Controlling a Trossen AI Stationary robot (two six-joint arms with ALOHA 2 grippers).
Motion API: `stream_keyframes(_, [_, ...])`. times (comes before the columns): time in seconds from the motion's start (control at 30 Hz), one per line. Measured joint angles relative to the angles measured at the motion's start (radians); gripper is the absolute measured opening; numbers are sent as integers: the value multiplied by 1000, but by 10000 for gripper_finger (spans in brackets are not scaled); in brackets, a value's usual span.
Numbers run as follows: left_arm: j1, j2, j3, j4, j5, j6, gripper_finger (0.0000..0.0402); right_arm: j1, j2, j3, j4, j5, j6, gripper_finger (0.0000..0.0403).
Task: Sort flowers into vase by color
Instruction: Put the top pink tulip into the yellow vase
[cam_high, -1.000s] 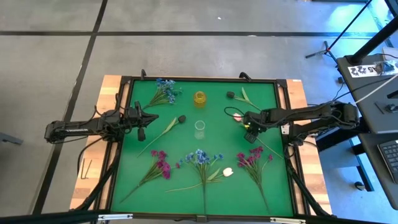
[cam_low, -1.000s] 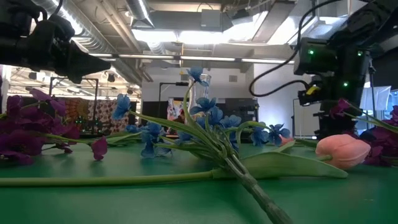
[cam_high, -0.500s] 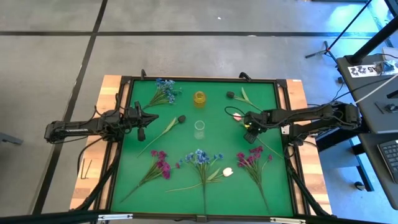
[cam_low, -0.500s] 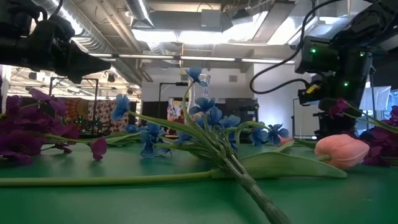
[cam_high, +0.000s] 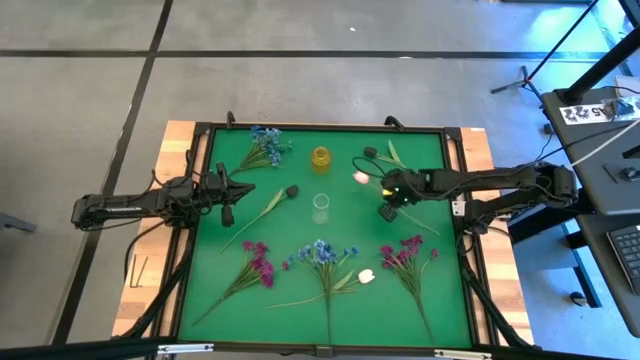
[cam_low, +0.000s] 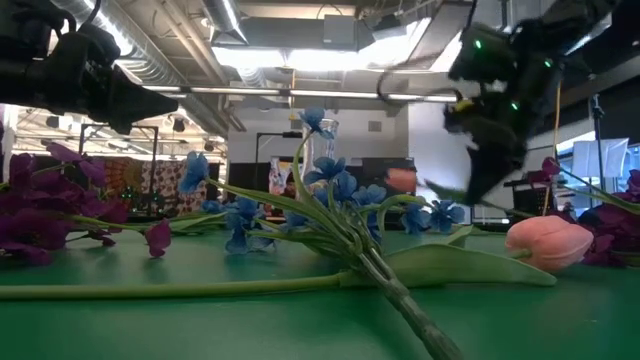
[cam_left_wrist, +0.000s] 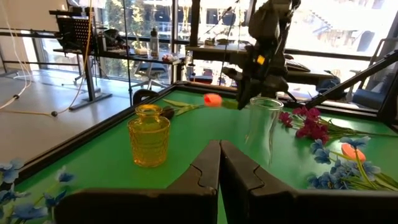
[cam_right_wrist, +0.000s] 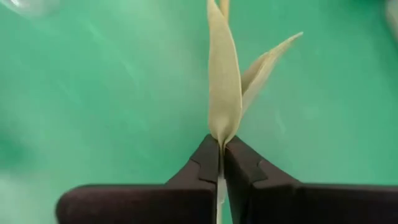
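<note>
My right gripper (cam_right_wrist: 221, 146) is clenched on the stem of a tulip (cam_high: 361, 177), lifted above the mat; its long axis runs straight out from my fingertips, bud foremost, toward the yellow vase (cam_high: 321, 158) and the clear vase (cam_high: 320, 207). Both stand just beyond the bud, the yellow one slightly off to one side, so my right arm is nearer than my left. My left gripper (cam_left_wrist: 219, 163) waits clenched and empty at the mat's left side. Blue sprays (cam_high: 323, 255) and magenta sprays (cam_high: 404, 252) lie flat on the green mat (cam_high: 300, 235); the workshop room shows beyond
</note>
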Motion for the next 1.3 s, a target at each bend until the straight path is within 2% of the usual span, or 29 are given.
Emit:
stream_keyframes(0.13, [0, 0, 0, 0, 0, 0, 0, 0, -7, 80, -2, 28, -54, 18])
stream_keyframes(0.27, [0, 0, 0, 0, 0, -1, 0, 0, -25, 146, 63, 32, -132, 7])
stream_keyframes(0.57, [0, 0, 0, 0, 1, -2, 0, 0, -78, 177, 488, -164, -320, 8])
stream_keyframes(0.73, [0, 0, 0, 0, 0, -2, 0, 0, -77, 177, 731, -216, -422, 7])
stream_keyframes(0.9, [0, 0, 0, 0, 1, -2, 0, -9, -39, 178, 943, -239, -446, 13])
stream_keyframes(1.03, [0, 0, 0, 0, 1, -2, 0, -56, 9, 178, 1045, -296, -443, 6])
stream_keyframes(1.3, [0, 0, 0, 0, 0, -2, 0, -222, 147, 178, 1268, -521, -338, 9])
